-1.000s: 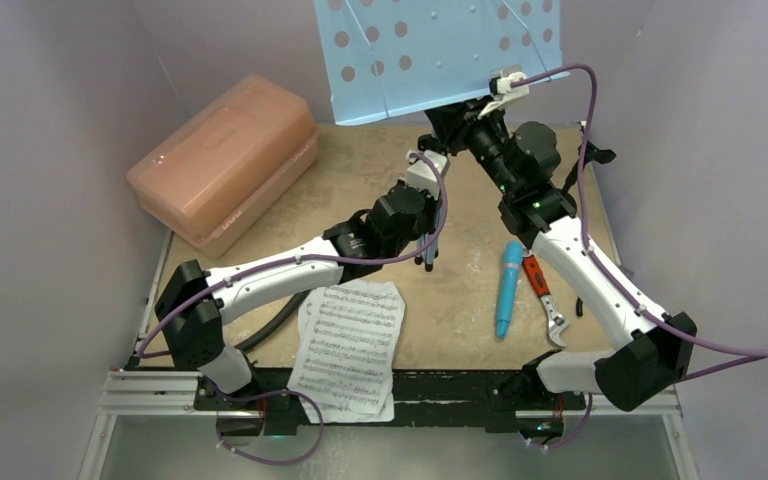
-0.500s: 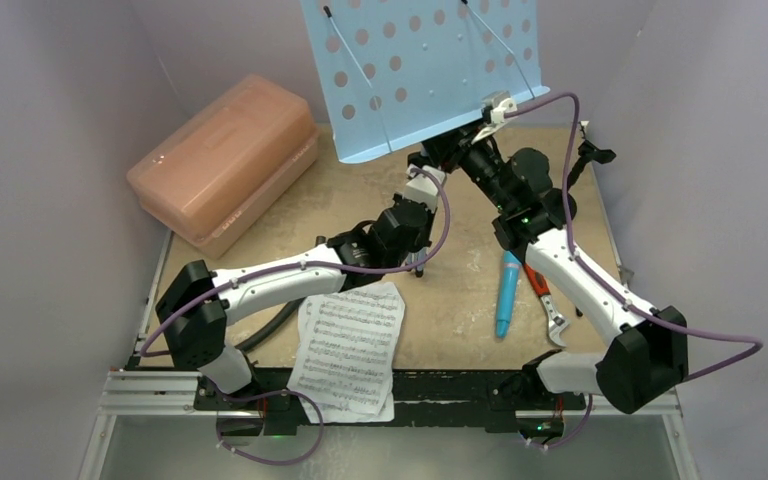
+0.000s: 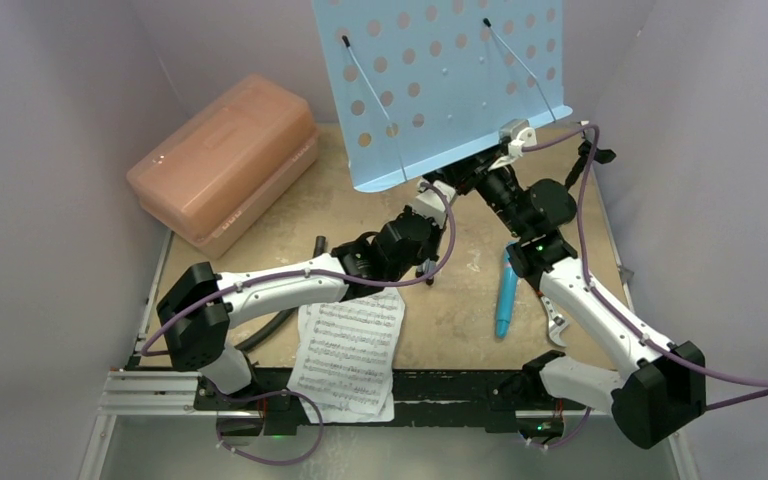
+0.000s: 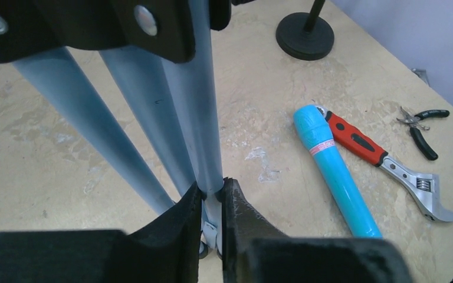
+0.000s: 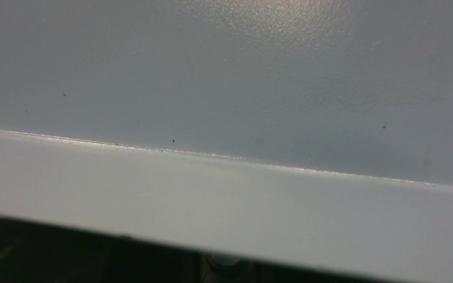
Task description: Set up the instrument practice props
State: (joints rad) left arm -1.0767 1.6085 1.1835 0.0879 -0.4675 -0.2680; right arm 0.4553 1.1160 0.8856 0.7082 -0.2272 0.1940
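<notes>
A light-blue perforated music stand (image 3: 440, 80) is seen at the far middle of the beige table (image 3: 360, 200), with its desk tilted towards the arms. One thin pale-blue tube of its tripod (image 4: 203, 118) is clamped between the black fingers of the left gripper (image 4: 211, 203). The right gripper (image 3: 475, 175) is tucked under the desk's lower lip. The right wrist view is filled by that pale surface, so whether it is closed cannot be told.

Two white sheet-music pages (image 3: 350, 345) are laid over the near edge. A slim turquoise microphone (image 4: 336, 171) is laid flat just beside a red-handled adjustable wrench (image 4: 383, 162). A short black round-based mic stand (image 4: 305, 38) is set farther back. A salmon-pink plastic case (image 3: 225, 160) is placed at the far left.
</notes>
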